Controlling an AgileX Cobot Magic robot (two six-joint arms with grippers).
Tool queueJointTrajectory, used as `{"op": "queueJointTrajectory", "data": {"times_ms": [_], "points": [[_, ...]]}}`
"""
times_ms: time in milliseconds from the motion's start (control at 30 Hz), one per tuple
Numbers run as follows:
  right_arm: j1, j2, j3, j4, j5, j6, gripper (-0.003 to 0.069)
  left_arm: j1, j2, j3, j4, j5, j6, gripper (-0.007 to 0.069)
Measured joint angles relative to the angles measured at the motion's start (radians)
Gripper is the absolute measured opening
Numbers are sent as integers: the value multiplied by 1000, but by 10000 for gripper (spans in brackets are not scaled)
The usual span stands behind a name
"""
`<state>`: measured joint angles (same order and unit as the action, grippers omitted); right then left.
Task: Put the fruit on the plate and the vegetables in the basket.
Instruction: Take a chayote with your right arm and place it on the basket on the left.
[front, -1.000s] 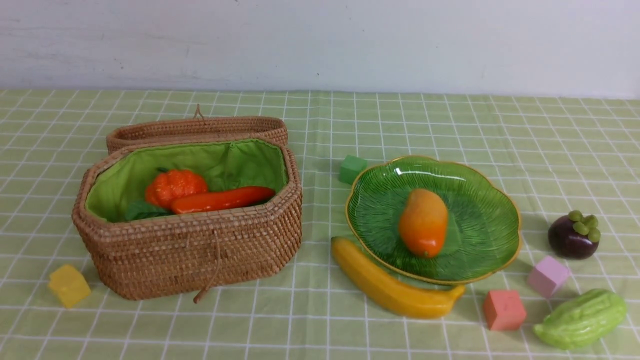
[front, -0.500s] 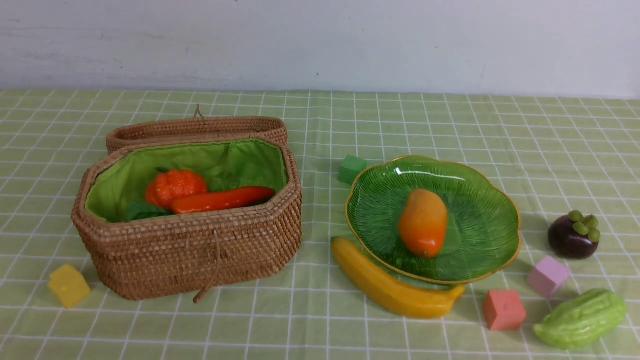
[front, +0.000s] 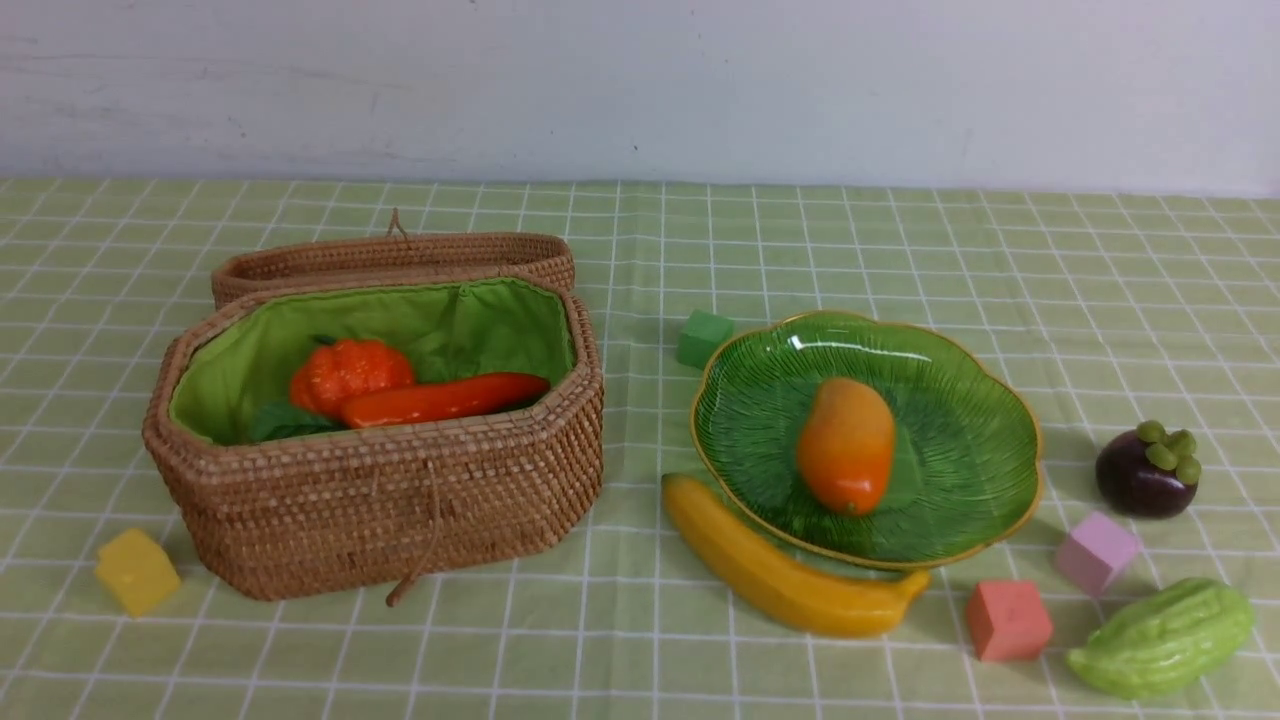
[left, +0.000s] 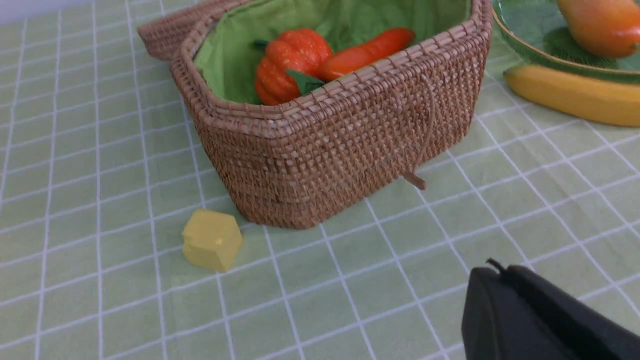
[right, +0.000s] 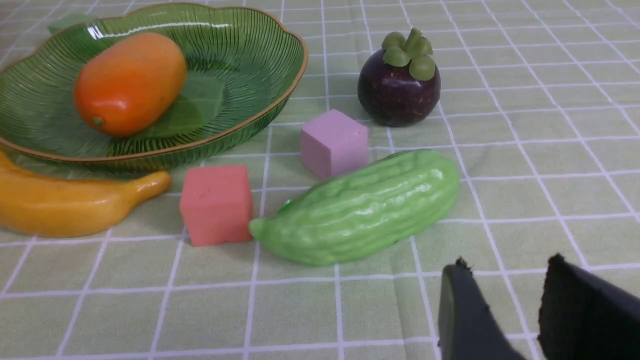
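Observation:
The woven basket stands open at the left, holding the orange pumpkin, the red pepper and some green leaves. On the green plate lies the mango. The banana rests on the cloth against the plate's front rim. At the right sit the mangosteen and the green gourd. My left gripper is shut and empty. My right gripper is open over the cloth near the gourd. Neither arm shows in the front view.
Foam cubes lie about: yellow by the basket's front left corner, green behind the plate, red and pink between plate and gourd. The basket's lid lies behind it.

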<state>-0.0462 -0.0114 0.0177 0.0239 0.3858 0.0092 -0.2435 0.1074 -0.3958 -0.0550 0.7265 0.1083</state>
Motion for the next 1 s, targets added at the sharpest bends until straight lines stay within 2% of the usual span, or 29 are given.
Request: {"op": "queueJointTrajectory", "data": {"times_ms": [200, 300, 533, 1000], "points": [[0, 0, 0, 3, 0, 0, 241, 40, -118, 262, -32, -222, -21, -13], [0, 0, 0, 3, 0, 0, 241, 78, -118, 344, -43, -263, -59, -13], [0, 0, 0, 3, 0, 0, 241, 147, -118, 414, -45, -283, -108, -13], [0, 0, 0, 3, 0, 0, 241, 153, -118, 415, -47, -287, -117, -4]]}}
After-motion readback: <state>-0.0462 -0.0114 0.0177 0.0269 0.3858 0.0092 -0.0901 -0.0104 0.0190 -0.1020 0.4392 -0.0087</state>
